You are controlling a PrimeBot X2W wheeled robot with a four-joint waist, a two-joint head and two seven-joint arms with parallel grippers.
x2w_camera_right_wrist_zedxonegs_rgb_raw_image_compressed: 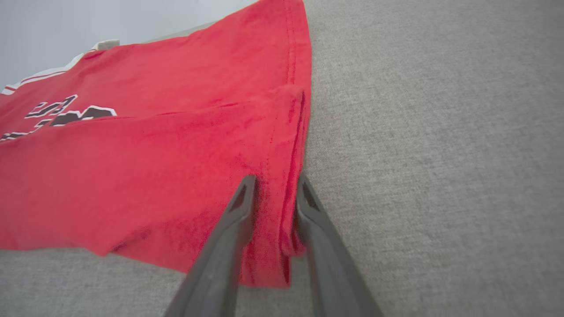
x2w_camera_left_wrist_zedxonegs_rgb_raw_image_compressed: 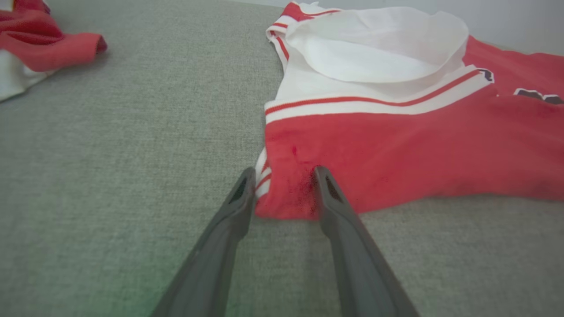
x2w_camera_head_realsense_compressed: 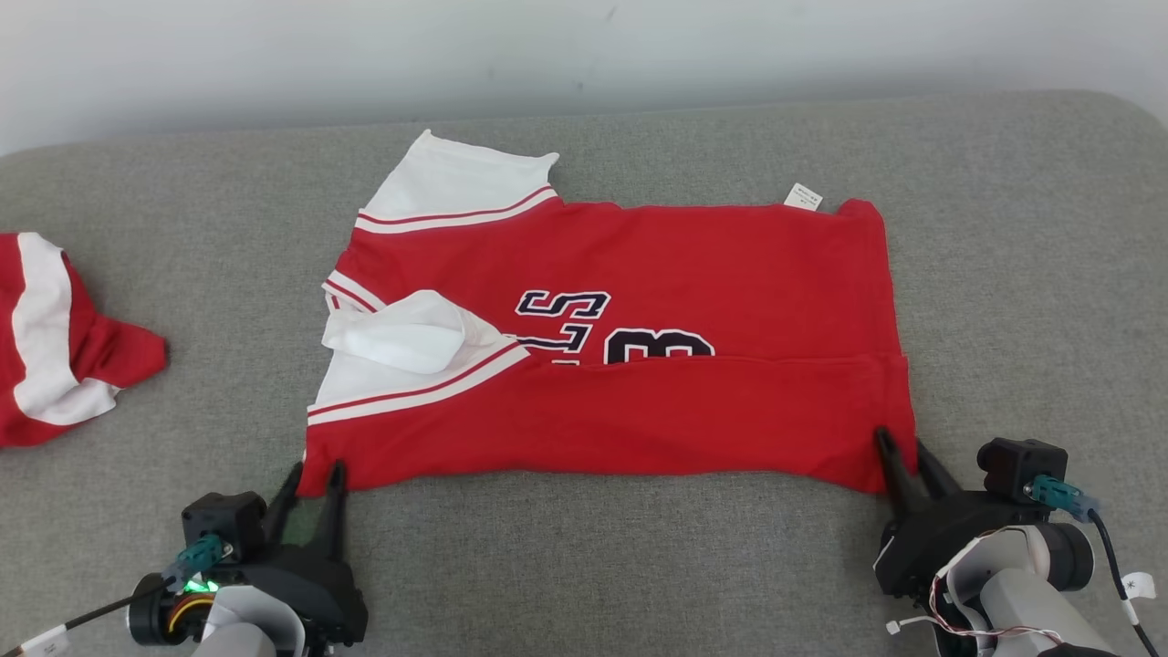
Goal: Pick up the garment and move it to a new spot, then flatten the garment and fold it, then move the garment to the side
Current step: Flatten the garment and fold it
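Left gripper [x2w_camera_head_realsense_compressed: 317, 467] at collar-end corner of shirt [x2w_camera_head_realsense_compressed: 639, 274], fingers spread astride it; right gripper [x2w_camera_head_realsense_compressed: 902, 443] flanking hem corner, not yet gripping.

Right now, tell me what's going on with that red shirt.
A two-armed robot is working on a red jersey lying spread on the gray fabric surface, its near long edge already folded over part of the printed number. The left gripper straddles the near corner at the white-sleeve end, and the right gripper straddles the near corner at the hem end. Neither has clamped the cloth yet. Another red-and-white garment lies bunched off to the left.
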